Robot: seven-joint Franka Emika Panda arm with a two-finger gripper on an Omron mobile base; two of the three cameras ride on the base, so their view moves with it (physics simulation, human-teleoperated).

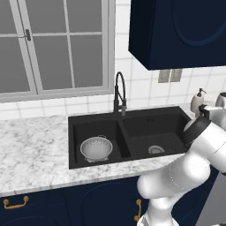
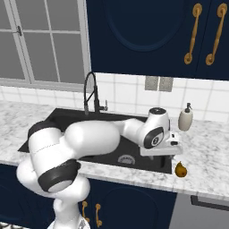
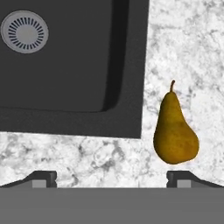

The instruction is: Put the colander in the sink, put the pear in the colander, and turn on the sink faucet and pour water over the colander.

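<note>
**Marble counter: pear waits off-centre under open gripper**

White marbled counter point(image 2: 201, 154) holds the pear point(image 3: 175, 131), just beside the sink point(image 1: 128, 132) corner. The colander point(image 1: 96, 148) already sits in the far basin. The gripper point(image 3: 112, 178) hovers above, jaws wide and empty; the pear lies toward one fingertip, stem pointing away from the hand.

Orange-brown pear point(image 3: 176, 135), black sink point(image 1: 145, 128), silvery-white colander point(image 1: 96, 148), grey-veined white marbled counter point(image 1: 31, 150).
</note>
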